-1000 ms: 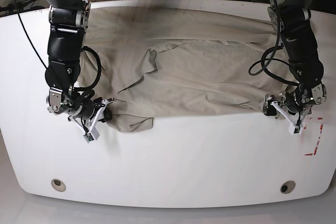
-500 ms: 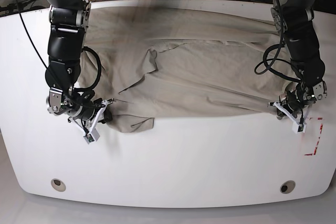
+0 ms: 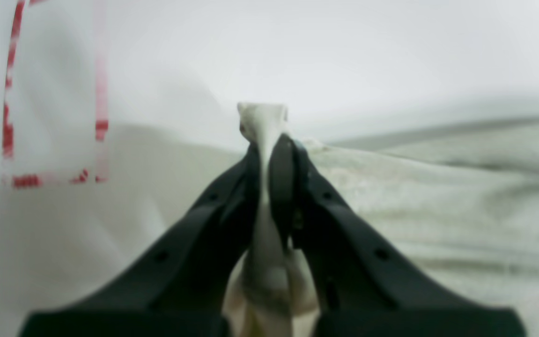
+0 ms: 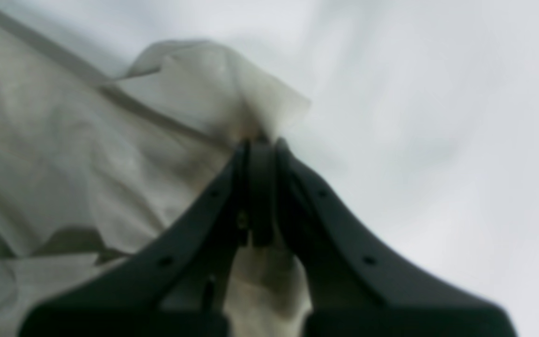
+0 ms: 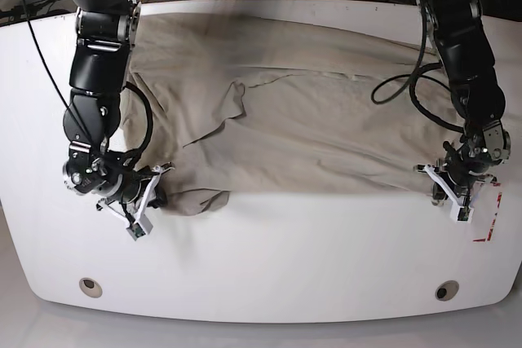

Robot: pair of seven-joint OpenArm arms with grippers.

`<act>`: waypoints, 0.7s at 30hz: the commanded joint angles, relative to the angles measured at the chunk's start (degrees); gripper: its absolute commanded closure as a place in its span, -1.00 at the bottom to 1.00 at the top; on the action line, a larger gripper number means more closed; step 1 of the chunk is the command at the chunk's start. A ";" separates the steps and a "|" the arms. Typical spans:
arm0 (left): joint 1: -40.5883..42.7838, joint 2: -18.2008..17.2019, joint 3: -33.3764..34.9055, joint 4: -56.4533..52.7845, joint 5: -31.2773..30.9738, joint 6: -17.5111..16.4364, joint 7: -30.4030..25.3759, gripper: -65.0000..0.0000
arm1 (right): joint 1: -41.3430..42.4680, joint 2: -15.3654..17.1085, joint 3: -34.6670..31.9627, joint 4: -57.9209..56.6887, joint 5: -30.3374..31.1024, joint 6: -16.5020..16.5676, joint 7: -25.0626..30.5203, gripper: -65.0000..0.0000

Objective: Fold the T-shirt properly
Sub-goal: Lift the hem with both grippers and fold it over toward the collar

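Base view: the T-shirt lies spread and wrinkled across the far half of the white worktop, its near hem running between the two arms. The left end effector is clamped on the hem's corner; its wrist view shows cloth pinched between the black fingers. The right end effector likewise grips the opposite bunched corner. Red tape marks sit just beside the left end effector
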 commanded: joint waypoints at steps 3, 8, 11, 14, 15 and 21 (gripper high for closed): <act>0.21 -1.15 -0.24 5.63 -0.66 0.14 -0.94 1.00 | 1.34 0.93 1.05 8.54 0.60 -0.12 -3.82 1.00; 3.28 -1.15 -0.51 9.67 -0.75 -3.73 -0.94 1.00 | -0.86 0.93 5.18 18.56 0.77 -0.12 -10.15 1.00; 5.66 -1.24 -0.60 12.66 -0.75 -7.42 -0.94 1.00 | -2.79 0.93 6.50 24.37 0.86 -0.12 -14.28 1.00; 9.09 -1.24 -0.60 16.97 -0.75 -10.59 -0.94 1.00 | -6.84 0.84 8.08 32.98 0.86 -0.12 -18.15 1.00; 9.97 -1.24 -0.60 18.02 -0.75 -11.02 -0.94 1.00 | -7.89 0.75 8.35 34.83 0.86 -0.12 -18.85 1.00; 16.21 -2.38 -0.60 22.86 -0.66 -11.64 -0.94 1.00 | -16.68 -1.44 11.69 43.88 0.86 -0.12 -21.84 1.00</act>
